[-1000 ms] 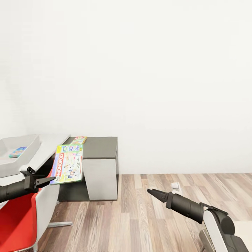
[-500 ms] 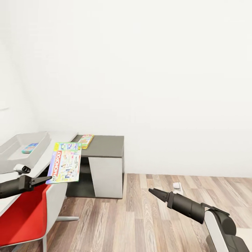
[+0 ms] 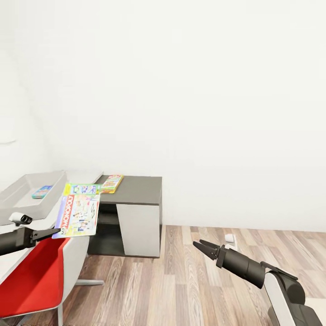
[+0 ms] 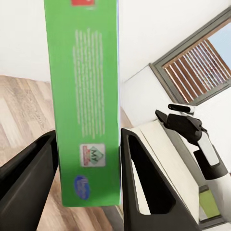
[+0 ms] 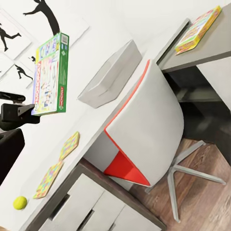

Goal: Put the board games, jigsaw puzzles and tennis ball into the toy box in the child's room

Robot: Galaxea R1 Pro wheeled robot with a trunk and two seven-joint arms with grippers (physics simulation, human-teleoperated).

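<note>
Left gripper, clamped on the near edge of a Monopoly board game, holds it upright above the red and white chair, presumably for carrying to the toy box on the table, far left. Right gripper, fingers slightly parted, holds nothing. Against the earlier frames, the whole view has shifted and the box appears nearer the tray.

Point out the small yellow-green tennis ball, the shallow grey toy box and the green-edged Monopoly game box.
Small yellow-green tennis ball (image 5: 19, 202): right wrist view, middle of the ball.
Shallow grey toy box (image 3: 21, 195): head view, sloping near wall.
Green-edged Monopoly game box (image 3: 78, 216): head view, printed cover, held by the left gripper.
</note>
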